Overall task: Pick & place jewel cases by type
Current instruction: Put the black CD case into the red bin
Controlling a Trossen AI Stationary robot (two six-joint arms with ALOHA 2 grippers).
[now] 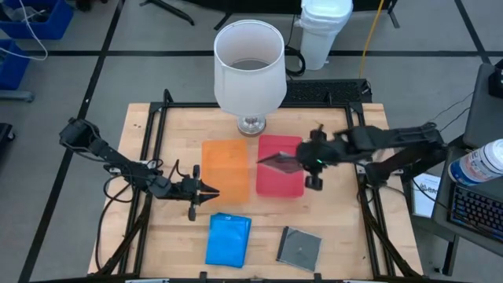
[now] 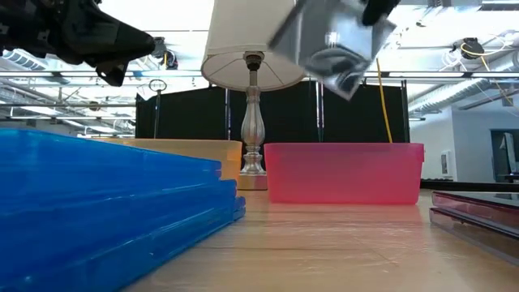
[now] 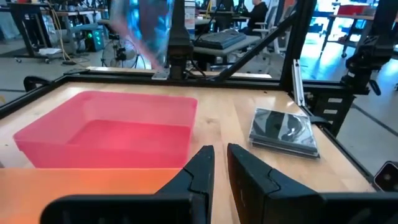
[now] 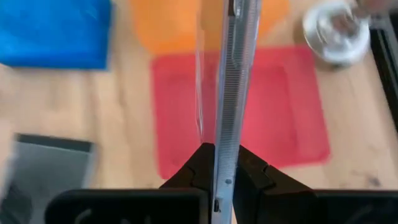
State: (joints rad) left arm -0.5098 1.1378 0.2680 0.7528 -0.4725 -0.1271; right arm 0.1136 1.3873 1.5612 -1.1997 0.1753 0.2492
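My right gripper (image 4: 225, 177) is shut on a dark grey/clear jewel case (image 1: 277, 163), which is up in the air over the red tray (image 1: 279, 185). In the low view this case (image 2: 324, 40) shows high up and tilted. A stack of blue jewel cases (image 1: 228, 240) lies flat near the table's near edge. Right of the stack, dark grey cases (image 1: 299, 248) lie flat too. My left gripper (image 1: 211, 191) waits, slightly open, at the orange tray's (image 1: 226, 167) near left corner and touches nothing. My right gripper pinches the dark grey/clear case between its two fingers (image 4: 249, 174) at one edge (image 4: 225, 149). It reaches steeply down from the table's right. The case is lifted clear over the red tray and sticks out from the fingers toward the table's left. The wrist view shows it edge-on.
A white-shaded lamp (image 1: 250, 67) stands on its silver base (image 1: 251, 124) at the table's far edge, just behind both trays. A black frame (image 1: 157, 118) runs round the wooden table. Bare wood lies between the trays and the case stacks.
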